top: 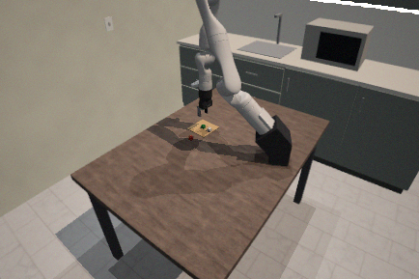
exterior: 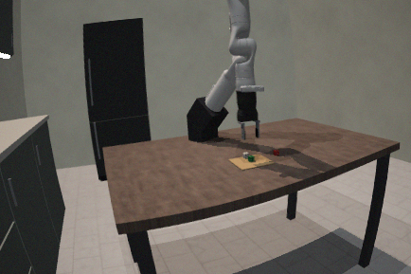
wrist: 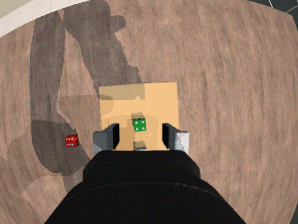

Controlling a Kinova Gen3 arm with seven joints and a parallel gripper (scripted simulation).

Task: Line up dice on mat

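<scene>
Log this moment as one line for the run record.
gripper: open, empty, above table | green die: on mat | white die: on mat | red die: on table, off mat | phase: placement unfinished
</scene>
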